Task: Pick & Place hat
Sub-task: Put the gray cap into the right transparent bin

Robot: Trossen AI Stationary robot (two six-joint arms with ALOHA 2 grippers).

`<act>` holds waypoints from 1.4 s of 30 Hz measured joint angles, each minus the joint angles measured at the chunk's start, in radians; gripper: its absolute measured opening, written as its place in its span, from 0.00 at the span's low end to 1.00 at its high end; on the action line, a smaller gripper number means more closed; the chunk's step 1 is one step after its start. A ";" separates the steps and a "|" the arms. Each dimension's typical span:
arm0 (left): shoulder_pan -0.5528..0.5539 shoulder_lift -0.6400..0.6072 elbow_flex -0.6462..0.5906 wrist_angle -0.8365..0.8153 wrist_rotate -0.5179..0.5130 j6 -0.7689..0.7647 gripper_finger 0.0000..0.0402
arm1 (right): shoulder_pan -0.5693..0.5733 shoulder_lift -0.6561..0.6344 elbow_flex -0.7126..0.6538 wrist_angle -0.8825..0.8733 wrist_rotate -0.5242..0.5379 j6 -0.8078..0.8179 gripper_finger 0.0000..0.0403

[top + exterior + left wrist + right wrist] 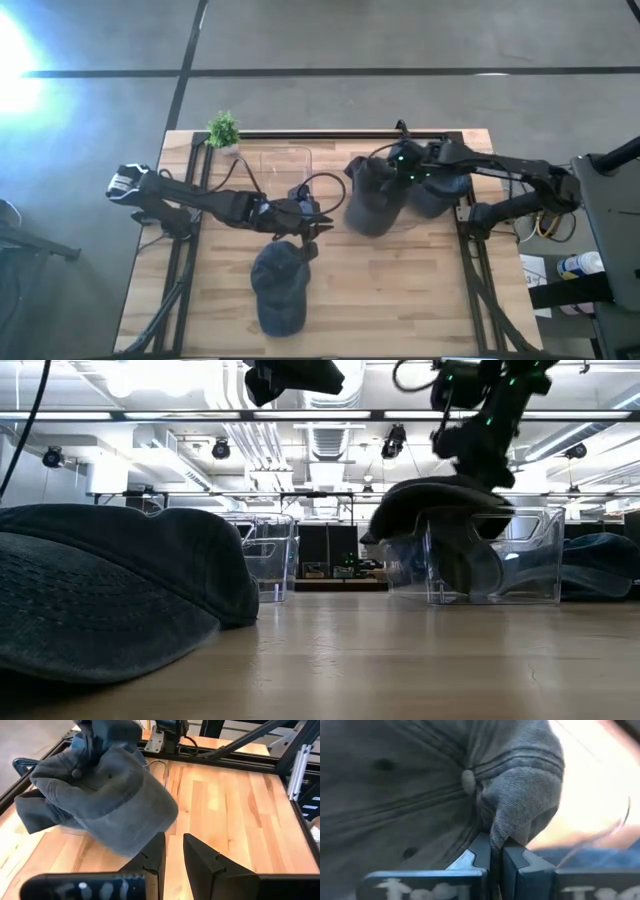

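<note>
Right gripper – clamped on grey cap, lifted | left gripper – narrowly parted, empty, near dark cap

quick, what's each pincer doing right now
Left pincer: open, holding nothing, above the table near the dark cap.
Right pincer: shut on the grey cap.

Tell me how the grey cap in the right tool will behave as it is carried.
The grey cap, pinched at its crown by the right tool, is probably floppy: the cloth bunches and creases there. It seems light, hanging from one small pinch. Its brim may sag and drag on the clear bin.
</note>
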 joint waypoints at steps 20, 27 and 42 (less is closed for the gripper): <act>0.022 0.000 0.000 -0.024 -0.065 -0.001 0.16 | -0.021 0.152 0.020 0.092 0.176 -0.226 0.21; 0.037 0.000 0.000 -0.027 -0.064 -0.001 0.16 | -0.015 0.192 0.018 0.100 0.056 -0.267 0.37; 0.050 0.001 0.000 -0.032 -0.063 -0.026 0.16 | 0.039 0.305 0.045 0.181 -0.007 -0.394 0.45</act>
